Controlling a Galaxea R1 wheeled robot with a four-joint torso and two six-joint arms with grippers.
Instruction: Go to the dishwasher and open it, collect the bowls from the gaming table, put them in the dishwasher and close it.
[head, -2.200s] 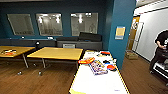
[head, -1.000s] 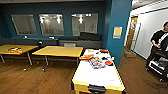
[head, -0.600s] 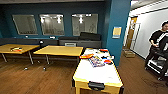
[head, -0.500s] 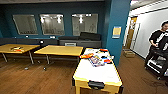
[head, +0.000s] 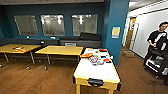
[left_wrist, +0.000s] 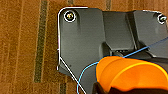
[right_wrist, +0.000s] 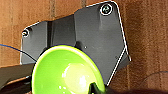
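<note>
On the teal pillar (head: 116, 22), unreadable yellow notice (head: 115, 32)

The gaming table (head: 97, 72) stands ahead, its near end toward the camera, with small items (head: 96, 58) on its far half. Two plain tables (head: 60, 50) stand side by side left of it, before a bench (head: 75, 43) along the windowed wall. A pillar (head: 115, 30) rises behind the gaming table's far right corner. A person (head: 157, 41) stands far right. A bowl (left_wrist: 132, 75) sits close against the left wrist, another bowl (right_wrist: 66, 72) against the right wrist, floor (right_wrist: 150, 37) beneath both.
</note>
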